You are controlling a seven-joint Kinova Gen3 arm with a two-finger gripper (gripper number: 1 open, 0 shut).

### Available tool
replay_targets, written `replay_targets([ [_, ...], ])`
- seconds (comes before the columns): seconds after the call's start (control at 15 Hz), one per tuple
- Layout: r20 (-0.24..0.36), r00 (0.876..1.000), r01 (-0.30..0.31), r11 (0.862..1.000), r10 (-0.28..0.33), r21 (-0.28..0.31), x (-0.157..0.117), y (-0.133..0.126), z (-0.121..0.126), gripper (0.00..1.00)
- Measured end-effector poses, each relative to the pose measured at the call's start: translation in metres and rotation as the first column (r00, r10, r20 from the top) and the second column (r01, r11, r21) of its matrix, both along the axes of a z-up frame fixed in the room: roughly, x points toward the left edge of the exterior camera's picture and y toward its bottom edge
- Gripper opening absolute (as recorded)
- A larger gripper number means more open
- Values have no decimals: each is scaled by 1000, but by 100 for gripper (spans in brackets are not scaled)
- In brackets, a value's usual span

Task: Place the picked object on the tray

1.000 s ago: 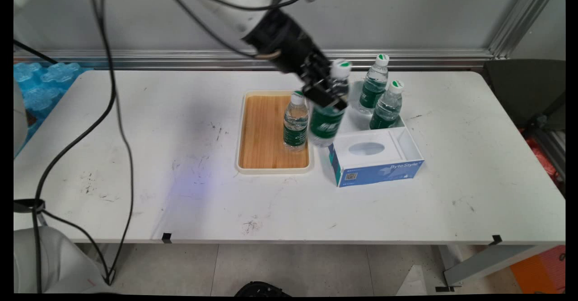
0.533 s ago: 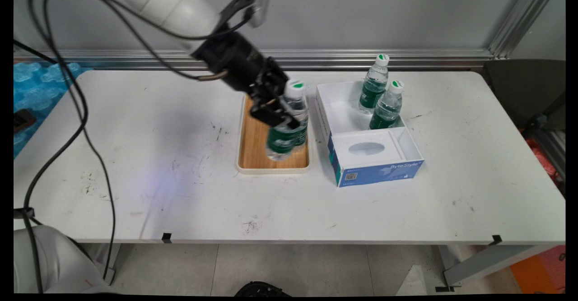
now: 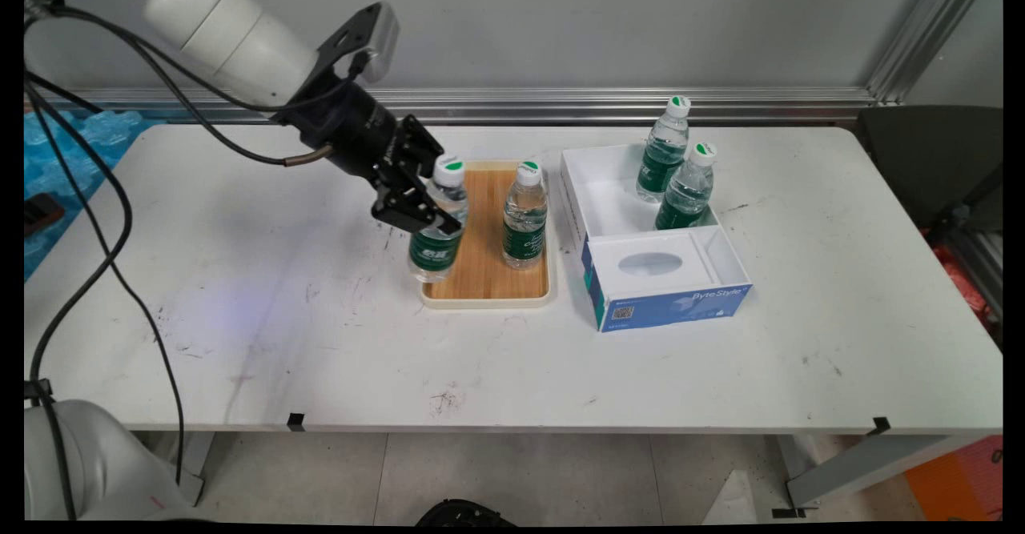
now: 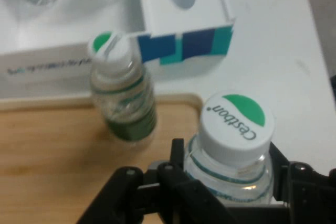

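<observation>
Left of centre, the gripper (image 3: 422,215) is clamped round a full bottle (image 3: 437,234) just below its cap, over the tray (image 3: 484,298); it looks heavy, slick and slightly squashy.

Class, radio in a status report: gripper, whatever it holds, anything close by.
Gripper shut on tilted bottle, over wooden tray's left edge. Second bottle upright on tray, apart. Two bottles in white box.

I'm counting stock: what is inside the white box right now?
Two water bottles stand in the white box, in its far right corner. The rest of its floor shows bare; the lidded front section's inside is hidden.
</observation>
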State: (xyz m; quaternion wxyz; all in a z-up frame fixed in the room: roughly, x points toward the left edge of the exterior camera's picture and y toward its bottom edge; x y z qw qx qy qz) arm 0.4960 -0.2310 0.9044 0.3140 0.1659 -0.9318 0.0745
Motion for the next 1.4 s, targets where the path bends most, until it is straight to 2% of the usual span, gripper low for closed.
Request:
replay_targets([
  [0.53,-33,999,-14,999,13,-31,22,-27,-33,0],
  [1.4,-88,996,-24,998,20,-50,22,-59,-79,0],
])
